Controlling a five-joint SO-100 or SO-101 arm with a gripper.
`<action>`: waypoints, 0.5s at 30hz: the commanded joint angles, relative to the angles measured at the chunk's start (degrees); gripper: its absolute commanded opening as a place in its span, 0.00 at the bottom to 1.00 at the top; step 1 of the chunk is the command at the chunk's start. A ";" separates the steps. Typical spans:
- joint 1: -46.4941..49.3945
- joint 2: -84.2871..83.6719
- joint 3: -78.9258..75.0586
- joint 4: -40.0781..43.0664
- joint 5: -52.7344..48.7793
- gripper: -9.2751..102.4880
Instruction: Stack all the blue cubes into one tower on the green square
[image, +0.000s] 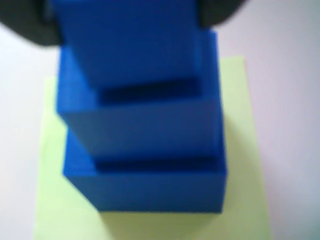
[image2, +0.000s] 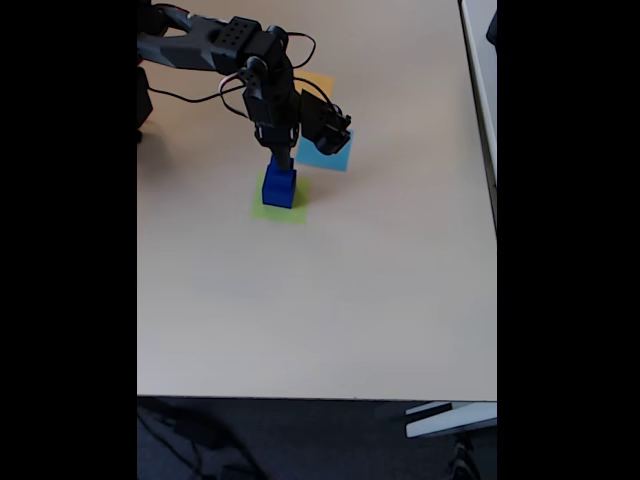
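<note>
**Three blue cubes stacked on the green square, gripper at the top one**

Wrist view: the blue cubes (image: 142, 125) form a stepped tower that takes up most of the picture. The largest cube (image: 160, 192) sits lowest, toward 6 o'clock, the middle cube (image: 150, 130) rests on it, and the smallest cube (image: 125, 42) is on top, reaching to 12 o'clock. The tower stands on the green square (image: 245, 150), whose lime surface shows at 3, 6 and 9 o'clock around the base. Dark fingers (image: 30, 25) flank the smallest cube at 10 and 1 o'clock, touching its sides, so the gripper (image: 125, 20) appears to be pinching it; the picture is blurred, and the contact is likely rather than certain.

Fixed view: the arm (image2: 215, 42) comes in from 11 o'clock over the pale table (image2: 330, 300). The gripper (image2: 279, 160) points straight down onto the tower (image2: 279, 186), which stands on the green square (image2: 298, 212). A light-blue flat square (image2: 328, 155) lies just beside, toward 2 o'clock of the tower, and an orange flat square (image2: 318, 82) shows farther off at 1 o'clock, partly behind the arm.
</note>
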 joint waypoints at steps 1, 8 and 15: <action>0.35 0.35 -3.43 -0.09 -0.53 0.22; 0.44 0.26 -3.43 -0.18 -0.79 0.24; 0.26 0.35 -3.60 -0.18 -0.97 0.25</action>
